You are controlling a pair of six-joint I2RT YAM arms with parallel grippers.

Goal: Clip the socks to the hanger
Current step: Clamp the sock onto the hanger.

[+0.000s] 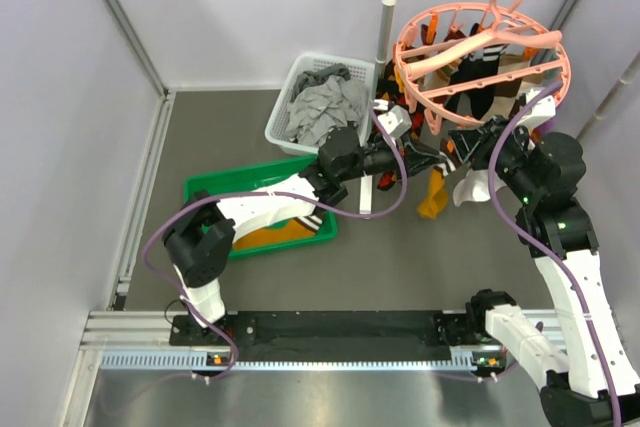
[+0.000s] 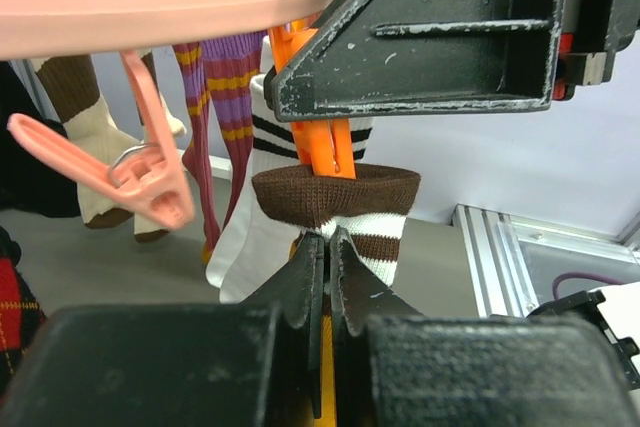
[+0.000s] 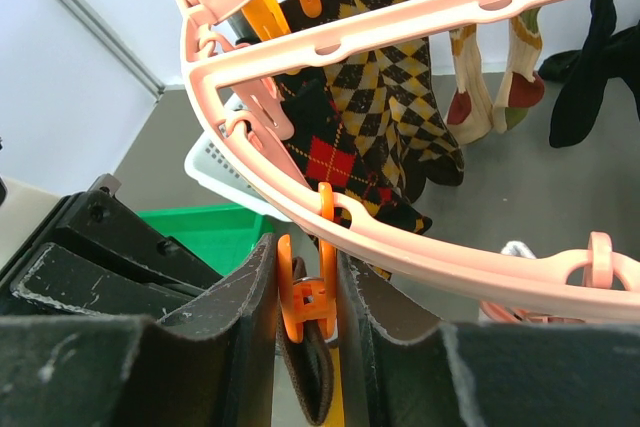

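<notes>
Left claw (image 2: 327,239) on sock (image 2: 335,197), beneath clip (image 2: 322,150)

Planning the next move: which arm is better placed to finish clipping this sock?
Right. The right gripper pinches the orange clip at the sock; letting go should probably make it bite. The left gripper only holds the sock up from below.

Lab test cell, white partition walls (image 1: 230,7)

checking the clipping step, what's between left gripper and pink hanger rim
Left wrist view: above the left gripper comes the sock's brown cuff, then the orange clip squeezed by the right gripper.
</notes>
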